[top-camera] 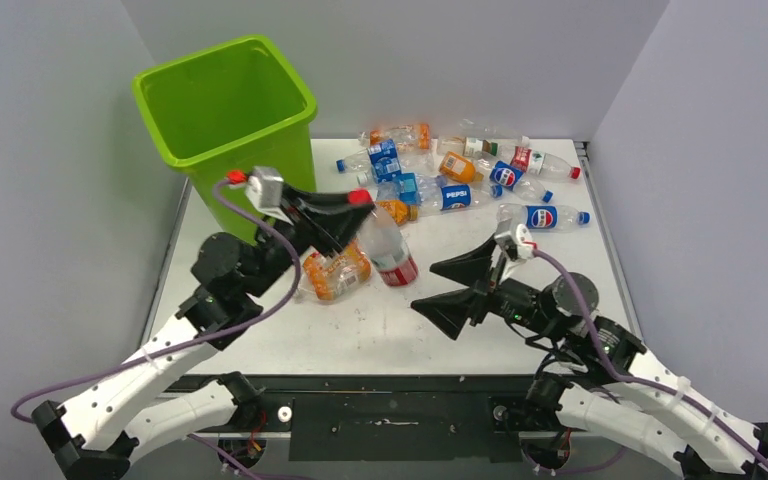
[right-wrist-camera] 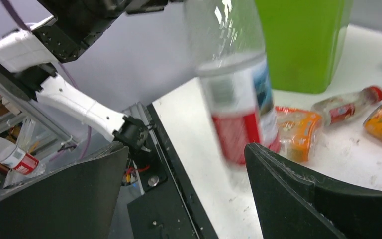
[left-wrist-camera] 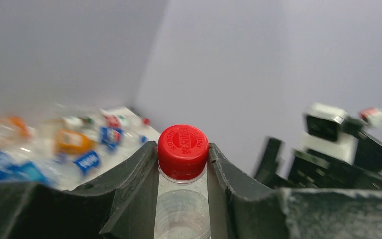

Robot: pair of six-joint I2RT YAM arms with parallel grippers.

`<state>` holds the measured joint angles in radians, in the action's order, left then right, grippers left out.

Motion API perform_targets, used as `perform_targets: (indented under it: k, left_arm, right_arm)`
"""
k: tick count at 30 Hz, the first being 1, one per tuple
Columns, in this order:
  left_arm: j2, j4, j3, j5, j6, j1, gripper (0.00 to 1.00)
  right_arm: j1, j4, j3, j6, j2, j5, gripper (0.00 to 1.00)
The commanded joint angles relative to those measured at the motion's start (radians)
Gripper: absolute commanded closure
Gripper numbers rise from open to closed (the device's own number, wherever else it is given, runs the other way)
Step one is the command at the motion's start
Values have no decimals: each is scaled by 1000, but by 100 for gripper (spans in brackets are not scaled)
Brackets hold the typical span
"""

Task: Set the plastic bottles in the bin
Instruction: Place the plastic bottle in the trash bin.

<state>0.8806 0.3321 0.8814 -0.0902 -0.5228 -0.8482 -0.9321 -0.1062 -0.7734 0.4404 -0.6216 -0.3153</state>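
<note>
Just right of the bin (top-camera: 222,100), clamped at the neck in the closed left gripper (top-camera: 360,206): a tilted red-labelled bottle (top-camera: 390,252). Farther right of the bin, right gripper (top-camera: 426,288) spread wide, holding nothing. Right of the bin, remaining bottles (top-camera: 460,172) scattered on the table (top-camera: 280,330).

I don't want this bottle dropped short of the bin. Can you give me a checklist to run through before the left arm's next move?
1. Grip: the left tool is shut on the neck of the red-capped bottle, just under the cap. Ok.
2. Bottle steady: it is blurred in the right wrist view. Cannot tell.
3. Bottle above the bin: it hangs beside the bin, over the table. Not ok.
4. Bin ready: upright with an open mouth. Ok.
5. Right tool out of the way: open, holding nothing, apart from the bottle. Ok.
</note>
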Motion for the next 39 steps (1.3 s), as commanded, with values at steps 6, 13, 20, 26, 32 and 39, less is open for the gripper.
perform_targets:
  k: [6, 13, 20, 26, 32, 39]
  left_arm:
    - [28, -135, 379, 304, 291, 371, 100]
    - [175, -22, 610, 403, 421, 495, 100]
    - [393, 96, 657, 507, 350, 672, 100]
    - [529, 272, 679, 622, 430, 708, 100]
    - [661, 333, 753, 792, 518, 711, 63]
    - [561, 356, 717, 739, 511, 620, 4]
  right_arm:
    - [-10, -47, -25, -11, 141, 319, 10]
    - [-9, -36, 91, 42, 223, 498, 10]
    - [-9, -89, 148, 115, 223, 716, 10]
    - [-9, -111, 176, 112, 212, 750, 10]
    - [-8, -132, 205, 137, 199, 867, 10]
    - [-8, -158, 179, 155, 151, 881, 10]
